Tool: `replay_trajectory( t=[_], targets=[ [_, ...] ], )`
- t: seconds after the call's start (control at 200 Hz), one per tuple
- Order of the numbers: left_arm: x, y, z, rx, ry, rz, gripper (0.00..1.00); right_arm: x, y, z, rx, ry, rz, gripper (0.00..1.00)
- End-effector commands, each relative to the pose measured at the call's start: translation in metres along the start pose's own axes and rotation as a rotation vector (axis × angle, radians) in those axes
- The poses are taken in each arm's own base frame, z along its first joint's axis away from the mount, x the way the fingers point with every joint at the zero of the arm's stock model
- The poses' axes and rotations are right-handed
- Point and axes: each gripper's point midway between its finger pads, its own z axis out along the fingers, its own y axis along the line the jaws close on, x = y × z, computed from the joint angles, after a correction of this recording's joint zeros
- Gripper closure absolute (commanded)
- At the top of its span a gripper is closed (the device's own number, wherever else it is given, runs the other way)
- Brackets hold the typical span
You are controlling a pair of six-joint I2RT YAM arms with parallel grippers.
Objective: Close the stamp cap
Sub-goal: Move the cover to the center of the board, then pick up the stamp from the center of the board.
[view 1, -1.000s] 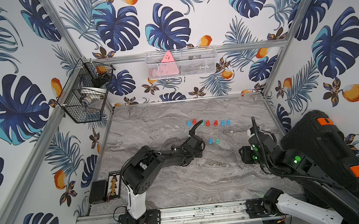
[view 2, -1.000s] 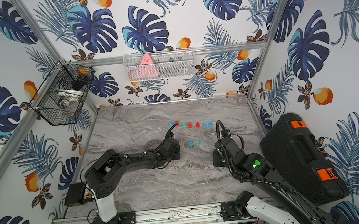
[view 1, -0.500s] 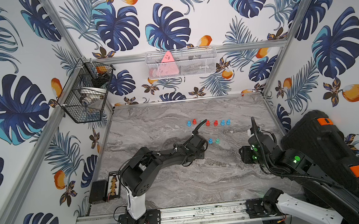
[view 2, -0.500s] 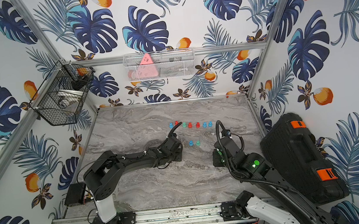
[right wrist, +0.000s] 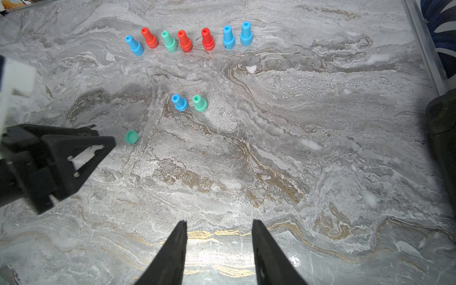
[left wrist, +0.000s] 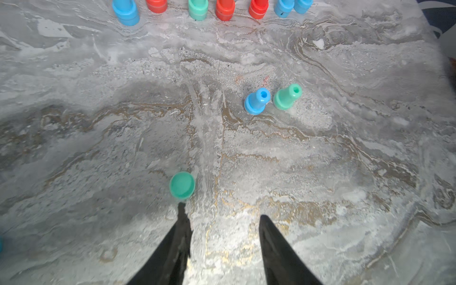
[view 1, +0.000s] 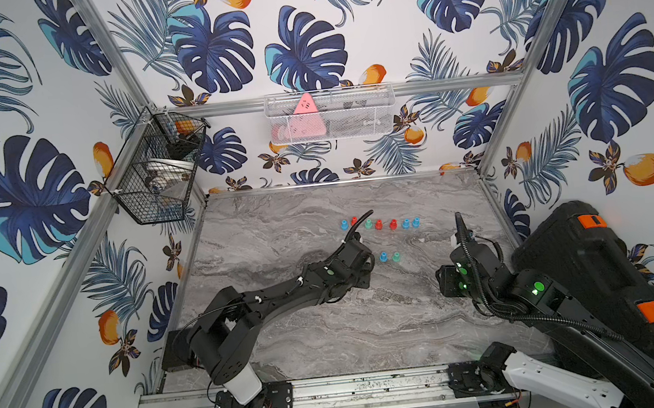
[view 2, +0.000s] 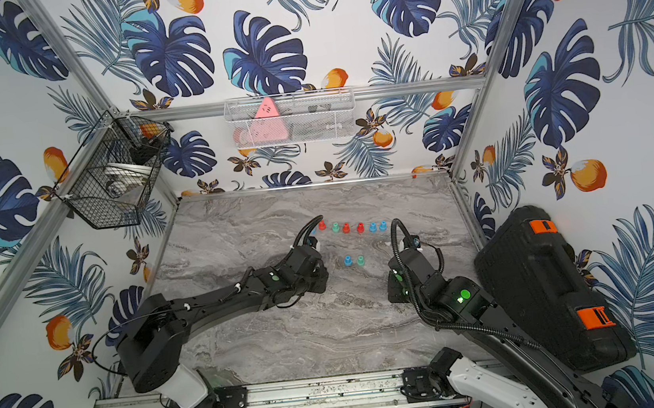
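Counter (view 1: 290,341): grey marble, mid-frame in both top views. Left claw (left wrist: 222,212) and right claw (right wrist: 218,222): narrow gap, both empty. Blue stamp (left wrist: 256,101) and green stamp (left wrist: 287,96): upright, side by side. Green cap (left wrist: 182,185): loose on counter, just off one left fingertip.

Both top views: stereo pair mounted high over near edge, aimed steeply down across desk (view 1: 277,218) to back wall (view 1: 342,46); whole cell framed, far off. Left wrist view: close, low, looking forward past left pincer (left wrist: 223,211) to row of stamps (left wrist: 224,9). Right wrist view: higher, past right pincer (right wrist: 219,220). Wrist views share row, green cap (left wrist: 183,185), desk centre.
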Motion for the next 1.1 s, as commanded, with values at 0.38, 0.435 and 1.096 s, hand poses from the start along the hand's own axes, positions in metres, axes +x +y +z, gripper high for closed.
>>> replay_trajectory(
  t=[0.38,0.435,1.096],
  targets=[
    [0.001,0.043,-0.148,-0.010,-0.112,0.070,0.49,0.009,-0.001,0.016,0.068,0.077,-0.027,0.53],
    [0.002,0.051,-0.166,-0.020,-0.133,0.075,0.49,0.009,0.002,0.022,0.073,0.096,-0.035,0.53],
    [0.043,0.118,-0.223,-0.139,-0.252,0.091,0.47,-0.024,0.042,0.142,0.032,0.345,0.006,0.55]
  ],
)
